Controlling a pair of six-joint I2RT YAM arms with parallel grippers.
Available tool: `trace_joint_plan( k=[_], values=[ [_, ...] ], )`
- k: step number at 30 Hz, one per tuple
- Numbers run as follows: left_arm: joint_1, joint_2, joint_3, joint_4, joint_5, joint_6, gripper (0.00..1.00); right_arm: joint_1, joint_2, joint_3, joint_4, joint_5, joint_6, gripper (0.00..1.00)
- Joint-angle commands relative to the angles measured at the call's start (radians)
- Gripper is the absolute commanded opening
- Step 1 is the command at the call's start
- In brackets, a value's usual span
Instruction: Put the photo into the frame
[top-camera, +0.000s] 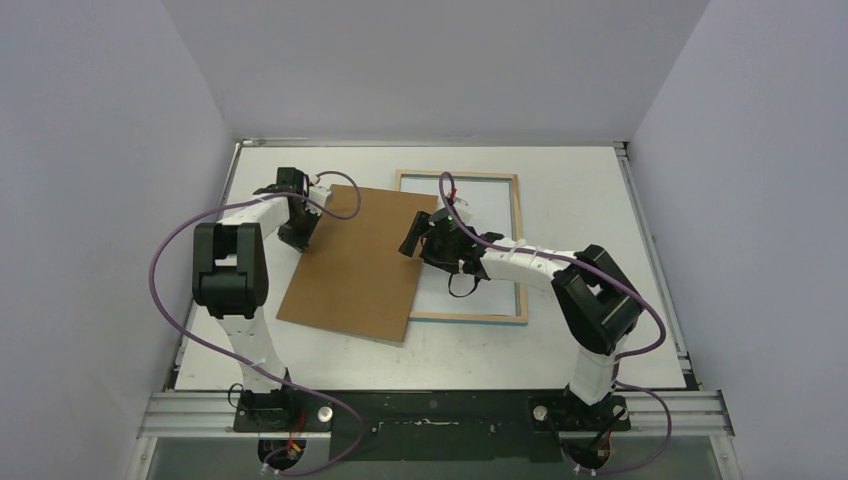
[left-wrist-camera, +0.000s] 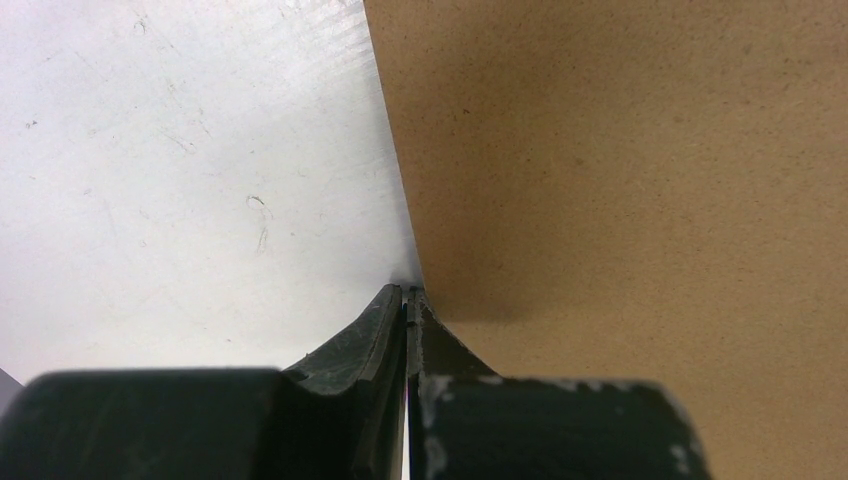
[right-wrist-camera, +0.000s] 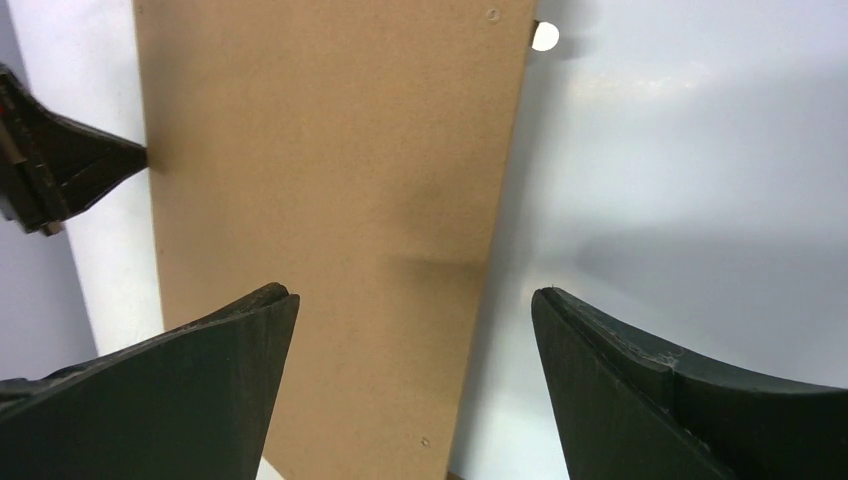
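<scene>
While the board (top-camera: 357, 262) is touched at its left edge by the closed left claw (left-wrist-camera: 405, 291), the open right claw (right-wrist-camera: 413, 292) is held over its right edge. The frame (top-camera: 470, 174) is partly covered by it and the photo is unseen. Clearing the board seems required next.

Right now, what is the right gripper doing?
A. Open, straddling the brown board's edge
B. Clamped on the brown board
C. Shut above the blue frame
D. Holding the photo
A: the right gripper has its jaws wide apart, with one side over the brown board and the other past the board's edge, and it grips nothing.
</scene>
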Motion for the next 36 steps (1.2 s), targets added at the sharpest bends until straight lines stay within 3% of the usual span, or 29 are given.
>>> trace_joint_plan(
  k=[1,36],
  values=[
    [-0.010,0.040,0.002,-0.035,0.069,-0.019,0.00,-0.008,-0.017,-0.010,0.131,-0.049,0.019,0.91],
    [-0.003,0.030,0.008,-0.048,0.077,-0.016,0.00,0.001,0.046,-0.046,0.179,-0.050,0.040,0.98]
  ],
)
